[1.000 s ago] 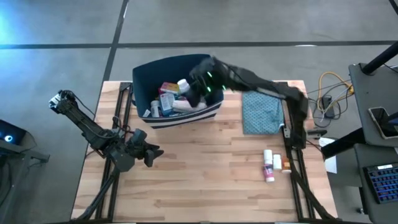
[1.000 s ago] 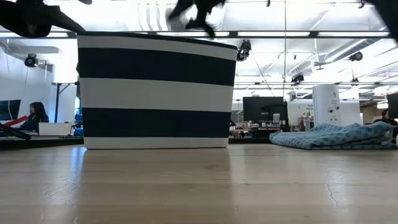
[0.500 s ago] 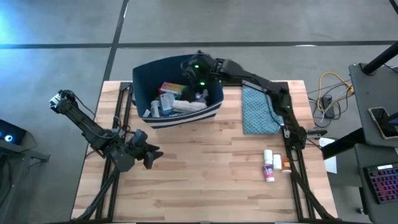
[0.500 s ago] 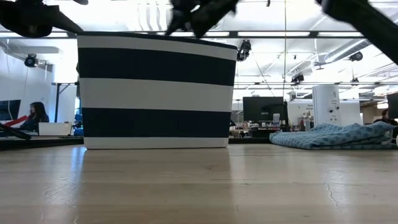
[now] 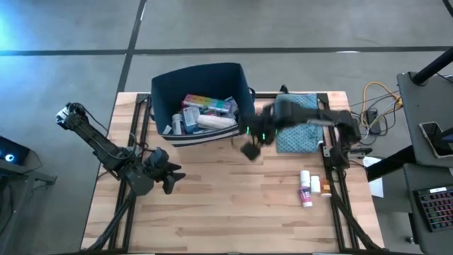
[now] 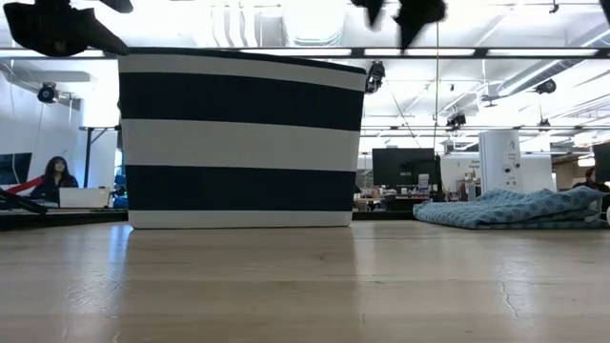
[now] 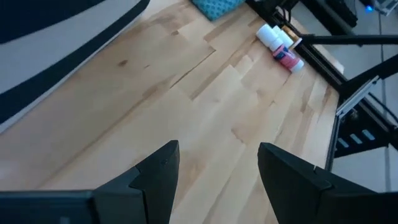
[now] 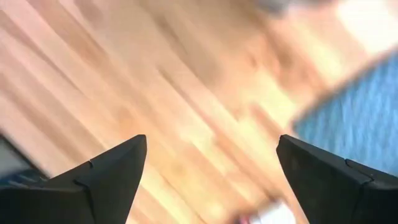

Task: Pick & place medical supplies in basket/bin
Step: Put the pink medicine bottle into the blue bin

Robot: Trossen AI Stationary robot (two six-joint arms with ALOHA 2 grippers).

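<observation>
The navy bin (image 5: 203, 100) with white stripes stands at the tabletop's (image 5: 233, 205) far edge, holding bottles, boxes and a rainbow pill organizer (image 5: 209, 103). The right tool (image 5: 250, 150), released and empty, hangs over bare wood just beside the bin's near right corner, with the teal pouch (image 5: 297, 127) to its right. Three small bottles (image 5: 309, 187) lie near the right edge. The left tool (image 5: 172, 177), fingers spread, waits at the left, with broad open wood between.
</observation>
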